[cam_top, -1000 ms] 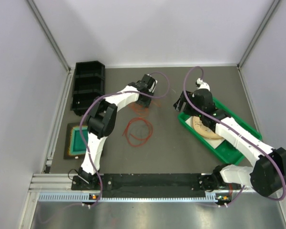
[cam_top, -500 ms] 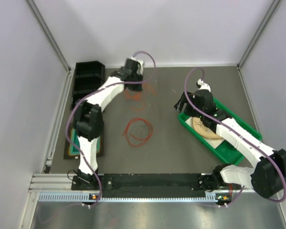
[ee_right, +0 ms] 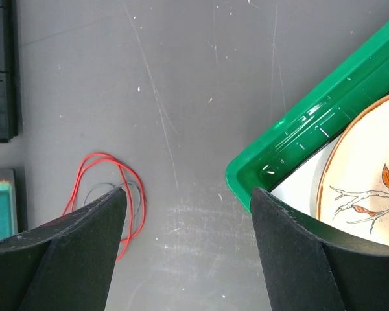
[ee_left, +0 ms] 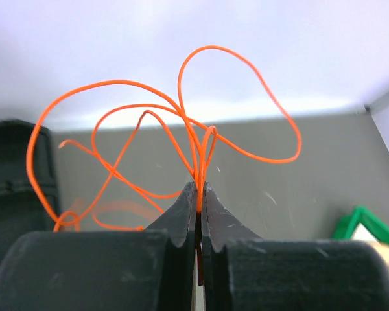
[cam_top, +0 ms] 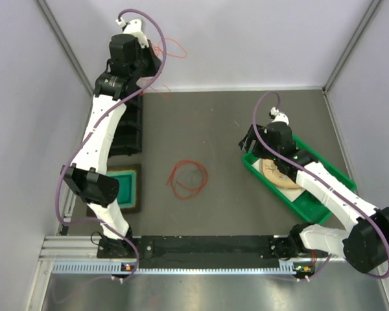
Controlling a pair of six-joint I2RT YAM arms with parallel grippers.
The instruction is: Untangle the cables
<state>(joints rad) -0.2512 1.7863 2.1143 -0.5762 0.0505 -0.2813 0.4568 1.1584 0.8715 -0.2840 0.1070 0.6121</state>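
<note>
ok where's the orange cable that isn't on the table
The orange cable is pinched in the left claw, raised at far left over the black bins in the top view.

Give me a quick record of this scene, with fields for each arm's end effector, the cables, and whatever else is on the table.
left end effector: shut on the orange cable, raised at the back left
orange cable: loose loops fanning out from the fingers
right end effector: open, holding nothing, above the table beside the green tray
cables on table: red loops with a thin dark one, lying between the two arms
green tray: right side, holds a plate
</note>
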